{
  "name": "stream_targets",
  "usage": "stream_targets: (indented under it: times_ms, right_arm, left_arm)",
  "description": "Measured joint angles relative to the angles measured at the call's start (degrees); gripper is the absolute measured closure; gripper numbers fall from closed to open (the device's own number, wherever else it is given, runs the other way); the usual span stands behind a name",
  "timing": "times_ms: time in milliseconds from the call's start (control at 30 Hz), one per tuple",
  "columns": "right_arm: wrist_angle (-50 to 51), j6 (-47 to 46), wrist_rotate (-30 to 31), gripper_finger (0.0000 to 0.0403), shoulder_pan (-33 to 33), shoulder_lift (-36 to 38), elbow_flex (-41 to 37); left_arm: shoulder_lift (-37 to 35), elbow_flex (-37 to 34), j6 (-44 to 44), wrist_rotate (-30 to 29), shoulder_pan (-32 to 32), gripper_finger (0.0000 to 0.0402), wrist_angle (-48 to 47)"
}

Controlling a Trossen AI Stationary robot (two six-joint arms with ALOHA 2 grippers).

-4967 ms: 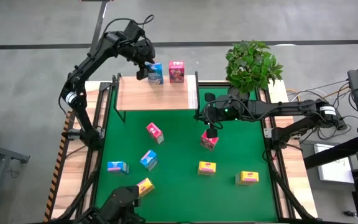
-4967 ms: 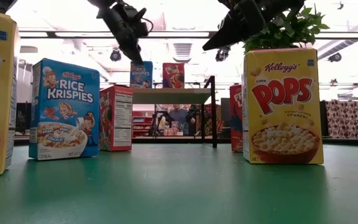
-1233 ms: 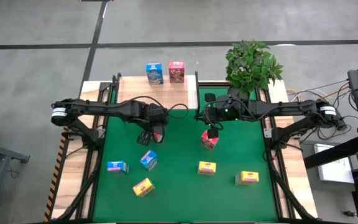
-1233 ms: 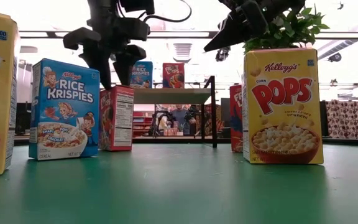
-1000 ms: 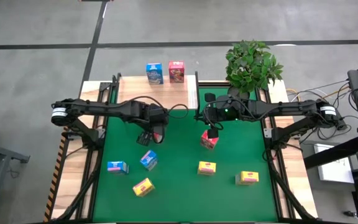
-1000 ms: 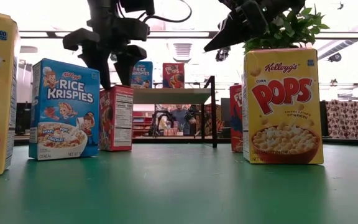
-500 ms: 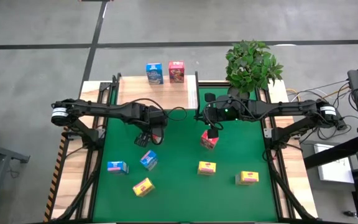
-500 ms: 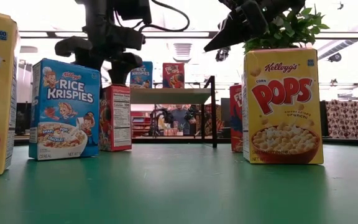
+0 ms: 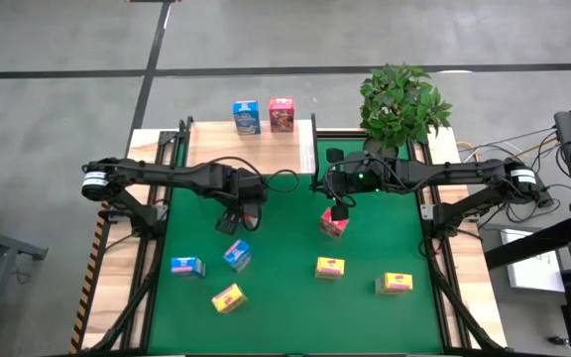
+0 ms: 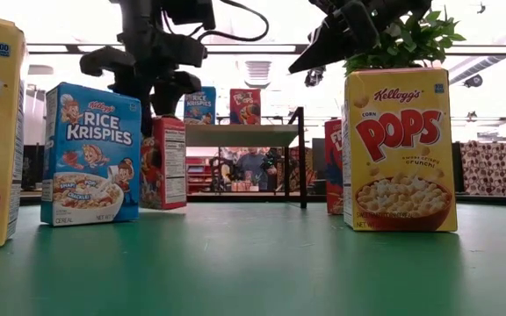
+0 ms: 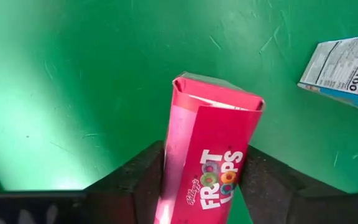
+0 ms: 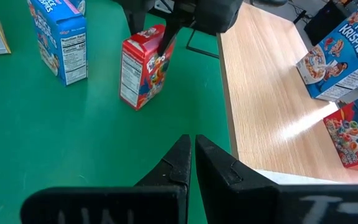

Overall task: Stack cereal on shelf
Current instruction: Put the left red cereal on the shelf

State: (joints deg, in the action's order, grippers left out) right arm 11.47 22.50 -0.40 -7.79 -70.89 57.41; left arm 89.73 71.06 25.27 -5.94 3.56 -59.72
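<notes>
A pink-red Froot Loops cereal box (image 12: 143, 74) is upright at the green mat (image 9: 285, 297), left of centre. My left gripper (image 11: 204, 152) reaches down from above and is shut on its top. My right gripper (image 12: 194, 140) hangs shut over the mat, above a second pink-red box (image 9: 333, 226), touching nothing. A blue box (image 9: 247, 116) and a pink-red box (image 9: 282, 114) stand upright on the shelf (image 9: 206, 149) at the far side. Two blue boxes (image 9: 237, 255) (image 9: 186, 266) and three yellow ones (image 9: 330, 267) stand scattered on the mat. My left gripper pinches the Froot Loops box at its upper end, one finger (image 11: 145, 180) on each broad face (image 11: 174, 155). The fingers come from above, pointing steeply down. The box leans a little in the hold. I cannot tell whether its bottom (image 12: 135, 104) touches the mat.
A potted plant (image 9: 402, 99) stands at the far right corner. The shelf's thin black posts (image 10: 302, 158) rise at its corners. Bare mat lies between the scattered boxes, mostly along the near edge and the middle.
My left gripper, which stood open around the Froot Loops box's top, has shut its fingers onto the box's sides. My right gripper has kept still.
</notes>
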Motion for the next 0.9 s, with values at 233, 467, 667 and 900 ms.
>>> stream_targets:
  times_ms: [233,467,667,900]
  right_arm:
    - [0.28,0.0,-0.02,0.039,0.0,0.0,0.0]
    - [0.5,-0.02,-0.02,0.039,0.0,0.0,0.0]
    - [2.36,-0.5,-0.02,0.039,0.0,0.0,0.0]
    - [6.01,-2.74,-0.03,0.039,0.04,1.37,0.0]
  left_arm:
    - [0.0,7.01,-2.66,0.18,-1.09,0.0235,-4.34]
    - [0.0,19.02,-7.0,5.98,-1.23,0.0235,-8.87]
    - [0.0,28.6,-9.8,6.06,-1.05,0.0235,-9.51]
    - [-0.01,35.18,-9.92,2.14,-0.33,0.0235,-6.73]
